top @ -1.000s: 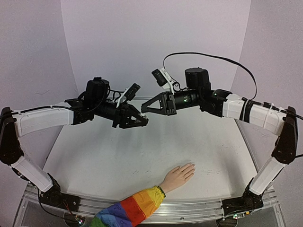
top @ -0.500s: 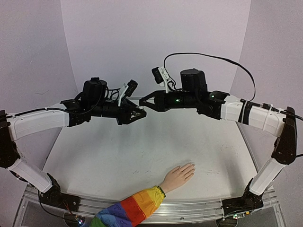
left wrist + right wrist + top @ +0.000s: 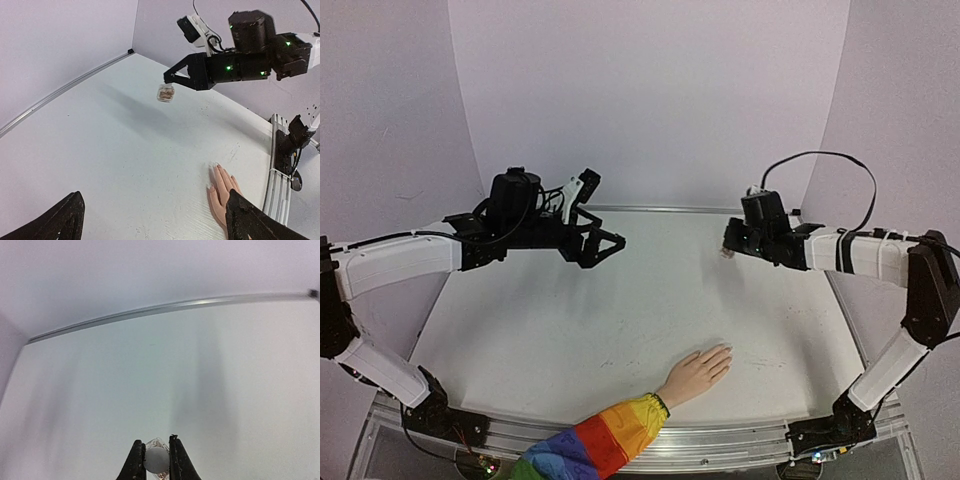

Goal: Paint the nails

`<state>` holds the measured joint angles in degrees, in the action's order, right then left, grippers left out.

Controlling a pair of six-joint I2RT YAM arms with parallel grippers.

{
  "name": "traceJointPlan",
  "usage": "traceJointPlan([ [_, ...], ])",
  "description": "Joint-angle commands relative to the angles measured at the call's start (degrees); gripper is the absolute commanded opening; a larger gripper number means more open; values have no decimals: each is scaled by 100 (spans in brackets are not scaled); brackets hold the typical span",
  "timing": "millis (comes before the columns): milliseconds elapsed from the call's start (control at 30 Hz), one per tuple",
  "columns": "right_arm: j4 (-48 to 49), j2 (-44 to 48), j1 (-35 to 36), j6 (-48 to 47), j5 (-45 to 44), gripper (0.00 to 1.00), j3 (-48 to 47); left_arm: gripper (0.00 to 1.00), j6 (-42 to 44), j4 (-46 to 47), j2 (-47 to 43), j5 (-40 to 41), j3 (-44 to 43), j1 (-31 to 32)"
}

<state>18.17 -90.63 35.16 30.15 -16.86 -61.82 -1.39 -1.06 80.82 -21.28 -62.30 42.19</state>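
The right gripper (image 3: pixel 156 454) is clamped by its very tips on a tiny clear polish bottle (image 3: pixel 165 93) above the white table (image 3: pixel 570 340), so a jolt could twist it loose and spill it. The left gripper (image 3: pixel 611 244) stands wide apart, empty; the tiny pale nails (image 3: pixel 725 351) of the flesh-coloured, rainbow-sleeved hand (image 3: pixel 696 372) lie well away near the front edge, where a coarse stroke would smear skin.

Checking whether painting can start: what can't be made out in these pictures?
Nails: too small in the top view to tell painted from bare.
Small bottle: right wrist view, squeezed between the fingers of the right tool, cut by the bottom edge; contents unseen.
Hand: left wrist view, wrist cut off by the bottom edge.
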Motion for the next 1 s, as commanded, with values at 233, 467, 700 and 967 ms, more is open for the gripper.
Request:
traceJointPlan([
  [233, 171, -322, -1755, 1125, -1789, 0, 1300, 99, 104, 36, -224, 132, -78, -1],
  [467, 373, -793, -1882, 1385, -1932, 0, 1462, 99, 71, 0, -215, 166, -93, -1],
  [700, 563, -889, -1893, 1463, -1818, 1, 1546, 99, 47, 1, -215, 158, -89, -1],
  [967, 608, -797, -1889, 1411, -1724, 26, 1634, 99, 29, 2, -278, 397, -11, -5],
])
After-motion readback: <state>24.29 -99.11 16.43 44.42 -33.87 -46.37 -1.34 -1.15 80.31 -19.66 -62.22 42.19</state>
